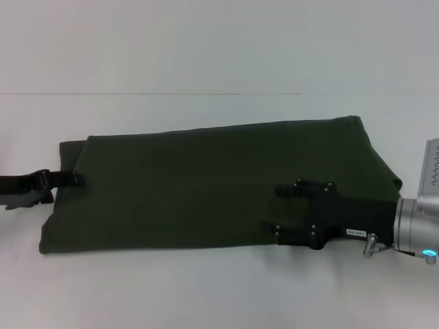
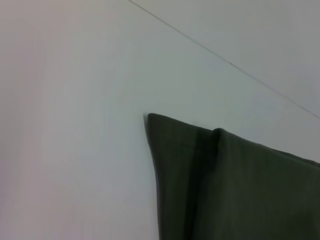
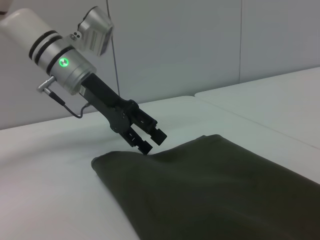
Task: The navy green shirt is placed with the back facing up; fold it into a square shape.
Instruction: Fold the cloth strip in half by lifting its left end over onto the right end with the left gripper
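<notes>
Now shirt [image 1: 206, 185] lies flat on white table [image 1: 206, 288], folded into long band, plain side up. My left claw [image 3: 150, 140] sits at its left end, fingers parted, tips at cloth edge, nothing pinched. My right claw [image 1: 291, 212] hovers over band's right part, fingers spread apart, holding nothing; cloth runs beneath it and away toward left claw.

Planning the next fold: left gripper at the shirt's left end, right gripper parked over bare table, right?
No. The head view shows the right gripper over the right portion of the shirt, not off it. The left gripper is at its left end.
</notes>
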`<control>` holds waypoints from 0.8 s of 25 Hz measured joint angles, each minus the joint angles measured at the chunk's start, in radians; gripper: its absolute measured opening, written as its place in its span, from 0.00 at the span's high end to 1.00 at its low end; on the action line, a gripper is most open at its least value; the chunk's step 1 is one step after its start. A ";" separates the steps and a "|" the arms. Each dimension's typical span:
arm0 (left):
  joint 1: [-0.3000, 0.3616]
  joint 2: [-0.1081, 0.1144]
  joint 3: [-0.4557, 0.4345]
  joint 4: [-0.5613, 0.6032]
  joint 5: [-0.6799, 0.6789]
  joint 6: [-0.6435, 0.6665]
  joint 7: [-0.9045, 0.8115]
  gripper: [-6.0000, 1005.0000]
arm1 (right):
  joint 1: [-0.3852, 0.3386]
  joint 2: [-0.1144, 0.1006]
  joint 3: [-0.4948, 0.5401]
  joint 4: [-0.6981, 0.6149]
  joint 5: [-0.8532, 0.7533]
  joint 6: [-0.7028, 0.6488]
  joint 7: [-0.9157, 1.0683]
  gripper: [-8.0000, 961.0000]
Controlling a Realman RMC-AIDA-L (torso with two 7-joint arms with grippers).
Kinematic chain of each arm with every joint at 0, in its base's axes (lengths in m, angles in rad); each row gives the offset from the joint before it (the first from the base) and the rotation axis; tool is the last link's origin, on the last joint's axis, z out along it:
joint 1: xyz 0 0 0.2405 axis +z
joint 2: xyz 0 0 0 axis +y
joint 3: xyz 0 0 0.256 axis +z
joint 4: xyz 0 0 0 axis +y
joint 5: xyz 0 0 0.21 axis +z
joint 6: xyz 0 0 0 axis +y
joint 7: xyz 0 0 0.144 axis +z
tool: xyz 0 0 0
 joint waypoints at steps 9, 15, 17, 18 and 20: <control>-0.007 -0.011 0.000 -0.001 0.000 -0.008 0.003 0.09 | 0.002 0.000 0.000 0.000 0.000 0.004 0.000 0.14; -0.008 -0.014 0.000 -0.001 0.001 -0.009 0.003 0.09 | 0.002 0.000 0.000 0.000 0.000 0.005 0.000 0.14; -0.008 -0.016 0.000 -0.002 0.001 -0.009 0.003 0.09 | 0.002 0.000 0.000 0.000 0.000 0.005 0.000 0.14; -0.008 -0.016 0.000 -0.002 0.001 -0.008 0.003 0.09 | 0.002 0.000 0.000 0.000 0.000 0.005 0.000 0.14; -0.009 -0.018 0.000 -0.002 0.001 -0.005 0.003 0.09 | 0.002 0.000 0.000 0.000 0.000 0.005 0.000 0.14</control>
